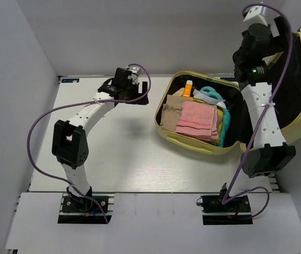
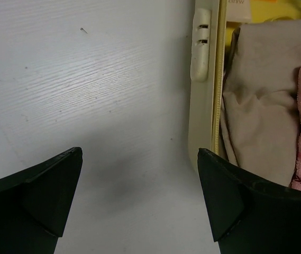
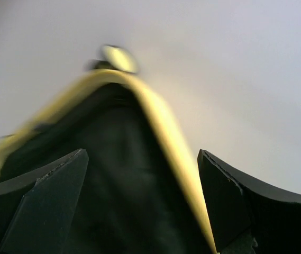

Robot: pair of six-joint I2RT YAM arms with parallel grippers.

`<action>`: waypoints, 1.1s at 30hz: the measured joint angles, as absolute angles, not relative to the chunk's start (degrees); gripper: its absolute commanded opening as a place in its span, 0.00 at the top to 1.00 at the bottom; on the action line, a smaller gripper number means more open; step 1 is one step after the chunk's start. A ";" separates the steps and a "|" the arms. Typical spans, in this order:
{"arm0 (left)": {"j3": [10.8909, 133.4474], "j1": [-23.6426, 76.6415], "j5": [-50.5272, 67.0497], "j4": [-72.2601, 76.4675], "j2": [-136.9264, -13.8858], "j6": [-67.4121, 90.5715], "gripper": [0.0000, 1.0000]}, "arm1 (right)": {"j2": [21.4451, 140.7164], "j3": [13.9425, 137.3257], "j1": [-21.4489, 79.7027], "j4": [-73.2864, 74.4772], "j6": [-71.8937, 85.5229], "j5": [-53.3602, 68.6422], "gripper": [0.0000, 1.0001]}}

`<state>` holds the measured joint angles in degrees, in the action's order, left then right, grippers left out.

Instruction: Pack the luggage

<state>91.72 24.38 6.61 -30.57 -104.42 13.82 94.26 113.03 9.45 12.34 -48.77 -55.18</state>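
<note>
Top external view first: the luggage (image 1: 191,144) lies open on the table (image 1: 113,159). Its low half is flat and its lid stands up on its right side. Inside the low half a pink towel (image 1: 197,120) sits on top, with a tan cloth (image 1: 169,115) beside it toward the left wall. An orange bottle (image 1: 188,88) is at the back wall, and something teal (image 1: 211,94) curls along the side by the lid.

My right tool (image 3: 142,153) is up high by the lid's top edge. Its fingers stand wide apart and hold nothing. Past them I see black lining and a yellow rim, all blurry. My left tool (image 2: 139,153) hangs over bare table just left of the luggage, also spread wide and holding nothing.

I think the packing is nearly done and the lid comes next. To do it well, I would push the lid over slowly from its top edge. I would watch that the teal thing does not get pinched, and keep the left tool out from under the lid.
</note>
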 measured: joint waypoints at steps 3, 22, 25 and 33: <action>94.00 25.50 7.07 -32.29 -107.20 13.78 0.00 | 93.95 111.74 7.27 2.13 -58.67 -60.69 0.10; 100.05 27.55 9.41 -33.21 -116.71 14.04 0.00 | 85.38 99.20 -2.04 5.78 -61.54 -65.43 0.79; 100.05 27.57 9.17 -33.43 -116.71 14.04 0.00 | 85.67 99.22 -2.48 9.06 -62.22 -65.60 1.00; 100.05 27.66 9.23 -33.26 -116.90 14.72 0.00 | 87.57 101.80 4.67 12.29 -65.47 -70.63 1.00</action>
<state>100.05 27.66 9.23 -33.26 -116.90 14.72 87.57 101.80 4.67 12.29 -65.47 -70.63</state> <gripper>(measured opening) 0.994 0.153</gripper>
